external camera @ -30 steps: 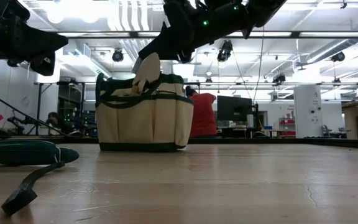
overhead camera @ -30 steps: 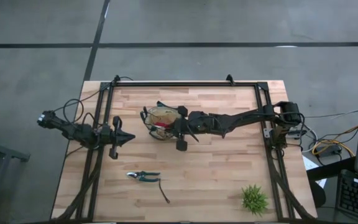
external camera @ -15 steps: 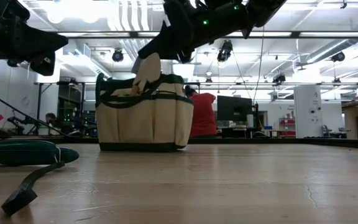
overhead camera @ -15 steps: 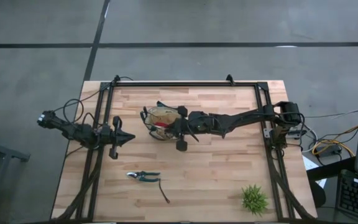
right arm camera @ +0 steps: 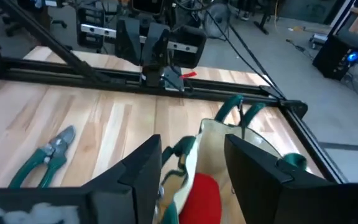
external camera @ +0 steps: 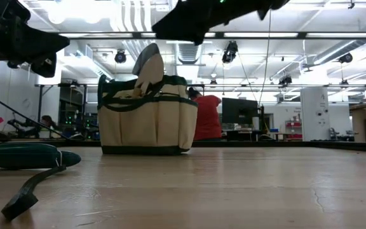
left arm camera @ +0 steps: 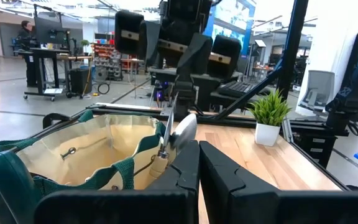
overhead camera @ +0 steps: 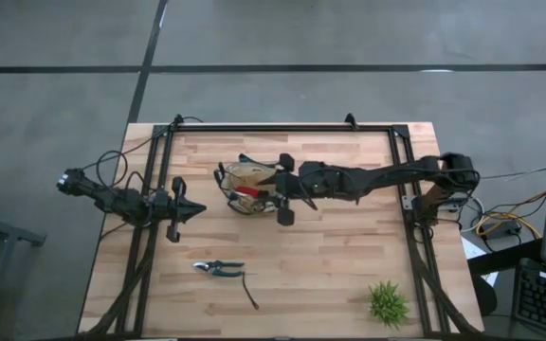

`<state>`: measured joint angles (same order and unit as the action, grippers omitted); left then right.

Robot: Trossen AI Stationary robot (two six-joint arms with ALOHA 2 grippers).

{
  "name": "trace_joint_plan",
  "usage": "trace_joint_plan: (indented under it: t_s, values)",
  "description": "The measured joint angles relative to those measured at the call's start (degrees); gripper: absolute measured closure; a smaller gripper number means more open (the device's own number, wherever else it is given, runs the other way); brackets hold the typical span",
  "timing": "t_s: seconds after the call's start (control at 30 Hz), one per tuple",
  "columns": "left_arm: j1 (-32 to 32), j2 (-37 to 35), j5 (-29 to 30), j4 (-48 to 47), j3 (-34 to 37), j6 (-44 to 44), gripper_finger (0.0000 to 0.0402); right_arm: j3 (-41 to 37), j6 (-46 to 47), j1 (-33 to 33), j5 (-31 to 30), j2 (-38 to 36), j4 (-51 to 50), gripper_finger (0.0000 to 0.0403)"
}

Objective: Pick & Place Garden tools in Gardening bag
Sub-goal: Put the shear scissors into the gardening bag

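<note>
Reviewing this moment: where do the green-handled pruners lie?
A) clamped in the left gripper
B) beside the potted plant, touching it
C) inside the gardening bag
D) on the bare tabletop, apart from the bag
D: in the high view the green-handled pruners lie flat on the table, well clear of the gardening bag and far from the green plant; neither gripper touches them.
</note>
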<state>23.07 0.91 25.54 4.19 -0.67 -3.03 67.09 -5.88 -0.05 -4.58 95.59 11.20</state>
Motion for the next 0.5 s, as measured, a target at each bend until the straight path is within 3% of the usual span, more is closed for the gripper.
trace_joint_plan:
  t_s: [0.27, 0.5]
  values:
    - [0.0, 0.0, 0.0, 0.0, 0.0, 0.0, 0.039, -2.0, 3.2, 1.2, 4.8, -6.5, -12.7, 0.023]
    - [0.0, 0.0, 0.0, -0.1, 0.0, 0.0, 0.039, -9.7, 6.5, 6.2, 9.0, -12.8, -13.5, 0.0243]
